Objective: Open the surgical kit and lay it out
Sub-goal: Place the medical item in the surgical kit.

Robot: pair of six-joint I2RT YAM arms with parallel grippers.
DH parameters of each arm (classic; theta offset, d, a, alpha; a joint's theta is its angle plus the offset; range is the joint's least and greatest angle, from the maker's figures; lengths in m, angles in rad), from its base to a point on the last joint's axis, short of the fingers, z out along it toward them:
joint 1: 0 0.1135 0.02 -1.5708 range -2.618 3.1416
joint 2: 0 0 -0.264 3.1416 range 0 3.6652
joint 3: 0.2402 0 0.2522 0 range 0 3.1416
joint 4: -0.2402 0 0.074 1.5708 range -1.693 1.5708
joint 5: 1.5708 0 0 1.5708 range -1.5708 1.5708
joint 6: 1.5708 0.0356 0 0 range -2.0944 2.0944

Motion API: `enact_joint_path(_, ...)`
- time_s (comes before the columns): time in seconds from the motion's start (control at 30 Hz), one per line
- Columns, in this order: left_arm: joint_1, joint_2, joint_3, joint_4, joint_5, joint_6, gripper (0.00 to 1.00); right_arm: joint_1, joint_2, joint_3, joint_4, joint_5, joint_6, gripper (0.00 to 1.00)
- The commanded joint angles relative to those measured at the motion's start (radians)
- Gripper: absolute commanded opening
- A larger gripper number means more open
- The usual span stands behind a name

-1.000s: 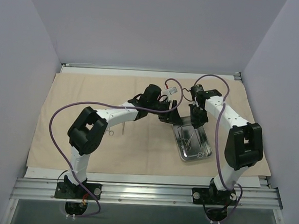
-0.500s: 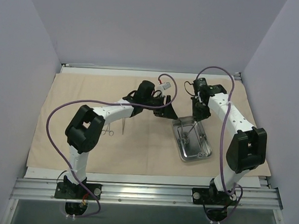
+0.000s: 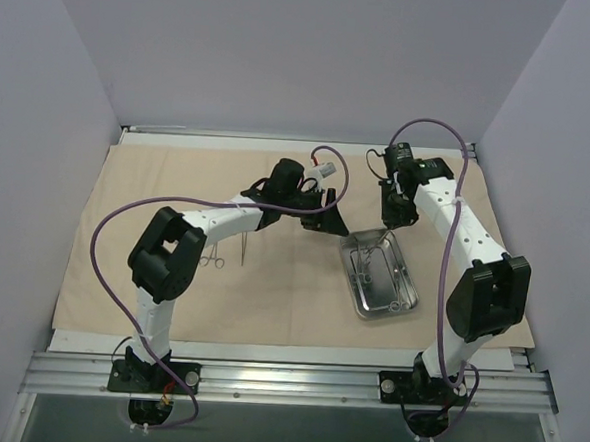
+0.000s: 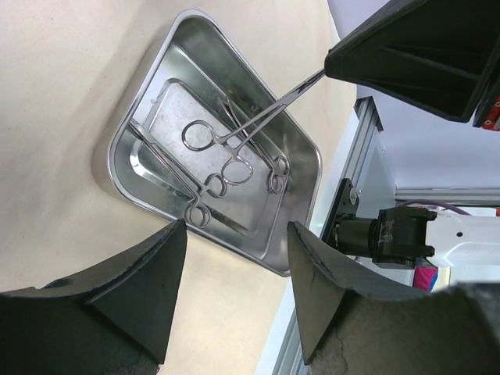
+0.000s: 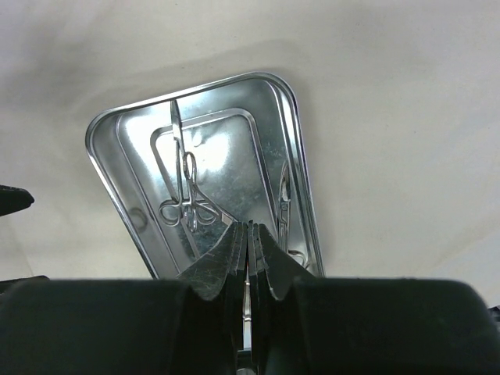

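— What is changing at the tray?
— Your right hand (image 4: 334,64), fingers clamped together on one forceps (image 4: 262,117) by its tip, is lifting it out of the steel tray (image 3: 396,292), which is sitting on the beige cloth (image 3: 177,179).
— Which way is it pointing?
— Its long axis is slanting: tip up, rings hanging over the tray. Your left hand (image 3: 333,223), fingers apart and empty, is backing away. I'm guessing this piece is heading for the cloth.
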Motion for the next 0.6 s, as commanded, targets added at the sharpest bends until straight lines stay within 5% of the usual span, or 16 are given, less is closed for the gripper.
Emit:
enact_joint_path(0.0,0.015,-0.053,0.048,0.008,0.025,0.039,0.63,-0.005,-0.030,0.047,-0.064,0.024,-0.004,0.00)
enact_joint_path(0.57,0.108,-0.081,0.085,0.014,0.304,0.107,0.66,0.073,-0.116,0.119,-0.088,-0.065,-0.030,0.00)
